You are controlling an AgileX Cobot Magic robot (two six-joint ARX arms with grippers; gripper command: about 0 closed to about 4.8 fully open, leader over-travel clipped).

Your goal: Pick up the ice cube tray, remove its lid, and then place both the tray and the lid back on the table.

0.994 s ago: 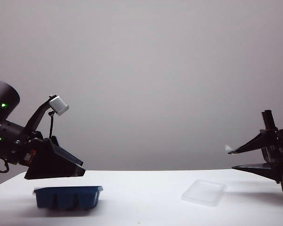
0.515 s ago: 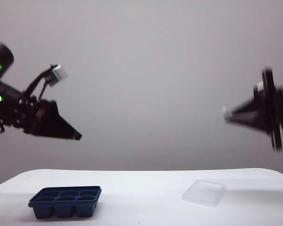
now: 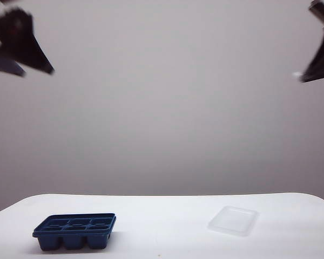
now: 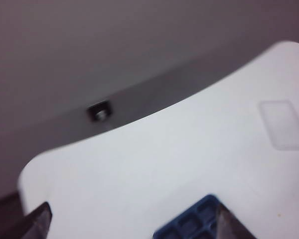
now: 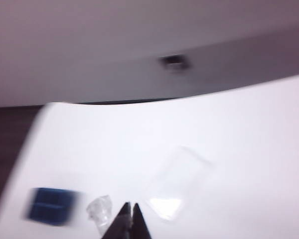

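ice cube tray (image 3: 74,231) near-left on counter (image 3: 167,237) | lid (image 3: 233,220) right, apart | left gripper (image 4: 132,226) high, jaws open | right gripper (image 5: 129,211) high, jaws closed, empty

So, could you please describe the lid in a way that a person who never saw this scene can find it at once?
Look at the white table in the exterior view; only two things lie on it. The lid is the flat one on the right, lying apart from the ice cube tray at the left. It is thin, translucent and whitish with rounded corners, while the tray is dark blue with square compartments.
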